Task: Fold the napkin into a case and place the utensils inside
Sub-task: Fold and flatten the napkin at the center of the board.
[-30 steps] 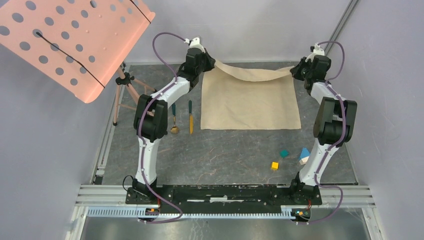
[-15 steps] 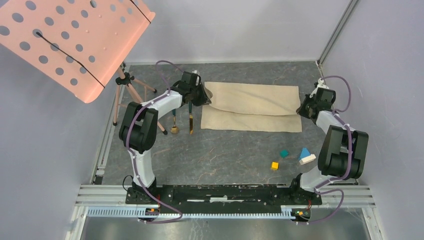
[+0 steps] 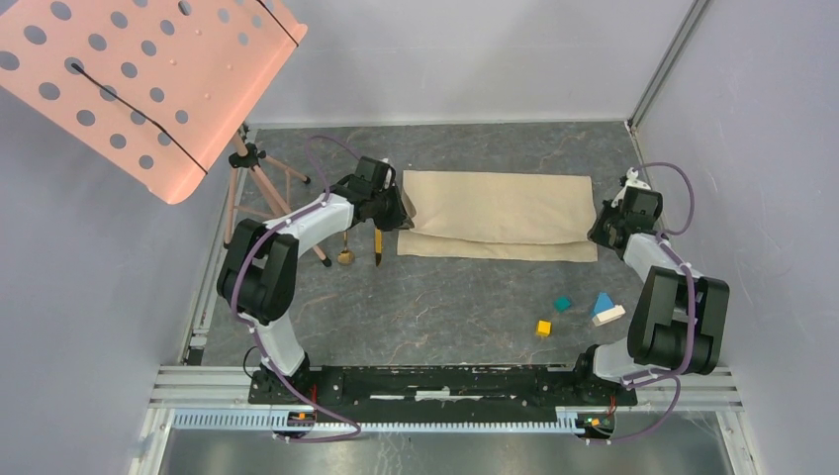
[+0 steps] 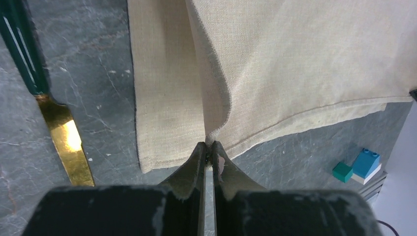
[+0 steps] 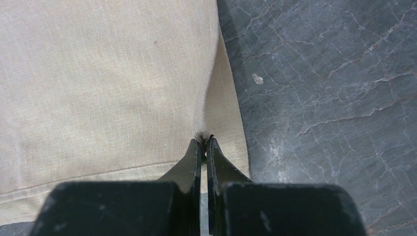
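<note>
Grey marbled tabletop carries the work. At one end, the left gripper (image 4: 209,150) is pinched tight on a folded-over corner of the napkin (image 4: 295,59). The right gripper (image 5: 203,142) is clamped on the opposite corner of the same layer. The cloth spans the gap between the two grippers, its upper layer stopping just short of the lower layer's near edge. The knife (image 4: 66,142) lies just outboard of the left fingertips, with the spoon (image 3: 345,255) beyond it.

To seat this fold well:
- Lower both corners together under equal tension.
- Set the held edge parallel to the lower edge.
- Release only once the cloth lies flat.
- Avoid sweeping the left gripper sideways into the knife.
</note>
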You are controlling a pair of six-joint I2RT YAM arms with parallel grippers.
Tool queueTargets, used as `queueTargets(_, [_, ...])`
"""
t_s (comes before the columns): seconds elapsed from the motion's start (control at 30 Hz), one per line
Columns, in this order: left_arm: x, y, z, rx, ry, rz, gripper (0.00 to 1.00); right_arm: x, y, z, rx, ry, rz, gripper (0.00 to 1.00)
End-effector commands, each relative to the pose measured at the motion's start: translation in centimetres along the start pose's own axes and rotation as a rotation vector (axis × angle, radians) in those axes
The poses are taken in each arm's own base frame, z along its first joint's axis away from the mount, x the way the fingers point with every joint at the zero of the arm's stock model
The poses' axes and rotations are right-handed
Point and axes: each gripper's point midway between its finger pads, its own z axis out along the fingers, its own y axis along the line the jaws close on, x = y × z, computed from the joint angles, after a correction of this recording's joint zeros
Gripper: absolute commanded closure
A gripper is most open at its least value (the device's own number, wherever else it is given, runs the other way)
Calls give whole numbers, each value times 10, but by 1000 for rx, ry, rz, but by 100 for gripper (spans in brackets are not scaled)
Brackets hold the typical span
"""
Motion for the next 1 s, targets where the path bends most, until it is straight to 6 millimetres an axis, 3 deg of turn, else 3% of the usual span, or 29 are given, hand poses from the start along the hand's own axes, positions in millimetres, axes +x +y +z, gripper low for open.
queueTargets(0.0, [19,-4,-4,6,40,8,98,3,-10,1,48,-6,-20,100])
queueTargets(0.23, [33,19,6,-82,89,9,98,15,-17,6,81,19,-10,100])
queueTargets(0.53, [28,8,-11,-53,71,18,98,1,-15,-11,82,-40,-9,100])
queueTargets(0.97, [57,34,0,-107,138,2,98,30,-24,-1,112,32,-5,100])
